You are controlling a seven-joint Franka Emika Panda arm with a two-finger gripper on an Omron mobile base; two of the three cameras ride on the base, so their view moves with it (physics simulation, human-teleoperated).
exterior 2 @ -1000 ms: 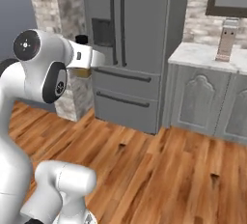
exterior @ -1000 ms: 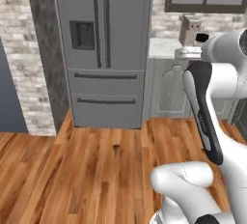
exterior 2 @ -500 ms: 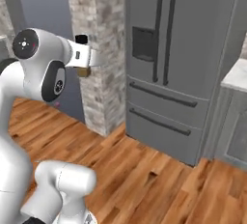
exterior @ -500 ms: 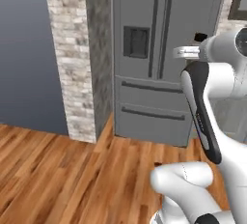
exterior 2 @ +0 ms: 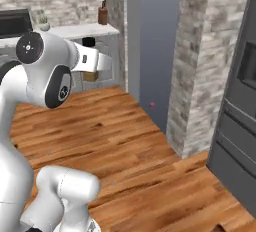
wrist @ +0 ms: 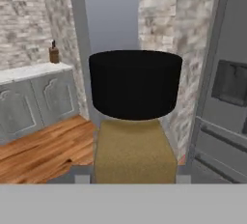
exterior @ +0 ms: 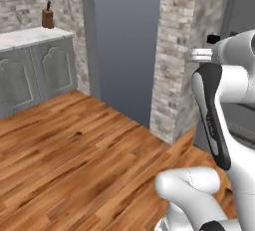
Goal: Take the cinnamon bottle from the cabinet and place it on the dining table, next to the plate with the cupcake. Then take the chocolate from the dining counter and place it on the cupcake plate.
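Jaws clamped the cinnamon bottle (wrist: 134,121), apparently; hand view alone showed its broad black cap over matte amber body at centre frame.

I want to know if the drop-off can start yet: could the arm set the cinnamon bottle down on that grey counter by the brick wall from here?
Probably not. The gripper holds the cinnamon bottle, but bare wood floor separates the robot from the counter.

A home kitchen: grey fridge (exterior 2: 239,126), grey base cupboards (exterior: 35,70) under a marble worktop (exterior: 27,36), brick walls (exterior 2: 207,66), plank floor (exterior: 74,165)
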